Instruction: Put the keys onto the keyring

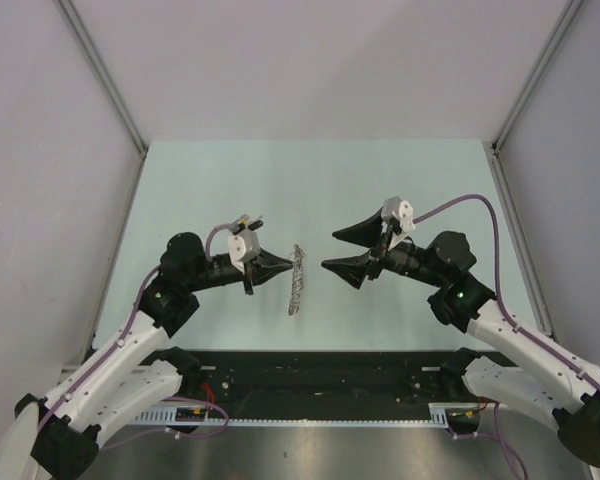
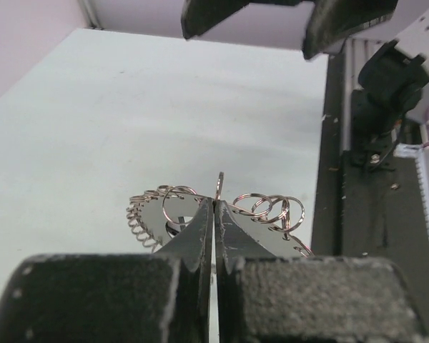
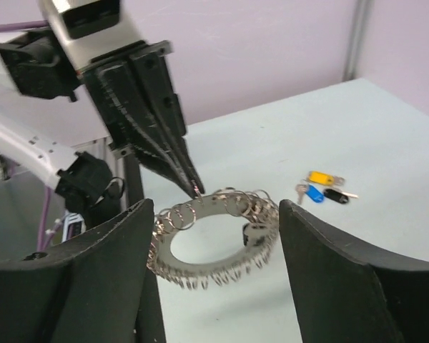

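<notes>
A: What is the left gripper [image 2: 214,204] doing?

B: Its jaws are clenched flat together, pinching the rim of the keyring [image 3: 229,204] between their tips. Small wire loops fan out on either side of the pinch.

A: Why hold it there?

B: Most likely to steady it. The loop looks stiff, so a pinch on one edge props it up at a tilt and turns its open face toward the other arm. Its lower edge hangs clear of the table [image 1: 380,180].

A: And the right gripper [image 1: 328,251]?

B: It is released, with its fingers spread wide and nothing between them. It faces the keyring from the opposite side, near but not touching, and its own wrist view shows the ring framed between its fingers.

A: Where are the keys [image 3: 322,189]?

B: They lie close together on the table beyond the ring in the right wrist view, well apart from both grippers. One has a yellow head, one blue and one black. None is on the ring.

A: So how far along is it?

B: Early, by the look of it. One arm acts as the clamp, and the free arm would have to fetch a key. The keys are tiny and lie flat on the table, so picking one up looks delicate. Threading it through a wire loop looks harder.
</notes>
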Action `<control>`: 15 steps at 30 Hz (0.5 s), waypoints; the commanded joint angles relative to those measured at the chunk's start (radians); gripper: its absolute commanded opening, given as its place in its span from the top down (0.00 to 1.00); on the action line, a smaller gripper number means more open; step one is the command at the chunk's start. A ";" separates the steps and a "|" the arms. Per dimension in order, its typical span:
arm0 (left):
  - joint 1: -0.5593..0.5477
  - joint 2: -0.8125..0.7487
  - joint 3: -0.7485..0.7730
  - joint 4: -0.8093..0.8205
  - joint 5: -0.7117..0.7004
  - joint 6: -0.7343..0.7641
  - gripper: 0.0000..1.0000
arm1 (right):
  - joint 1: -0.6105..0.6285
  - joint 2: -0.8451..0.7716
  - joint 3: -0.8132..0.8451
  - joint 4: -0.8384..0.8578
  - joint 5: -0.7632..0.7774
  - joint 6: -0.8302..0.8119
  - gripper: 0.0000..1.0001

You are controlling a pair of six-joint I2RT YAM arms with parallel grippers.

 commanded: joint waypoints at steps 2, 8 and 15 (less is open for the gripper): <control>-0.068 -0.047 0.000 -0.128 -0.131 0.234 1.00 | -0.007 -0.083 0.015 -0.187 0.204 -0.020 0.21; -0.109 -0.116 -0.043 -0.176 -0.224 0.320 1.00 | -0.013 -0.106 0.016 -0.321 0.317 0.032 0.10; -0.118 -0.179 -0.091 -0.171 -0.255 0.342 1.00 | -0.035 -0.005 0.016 -0.338 0.287 0.071 0.03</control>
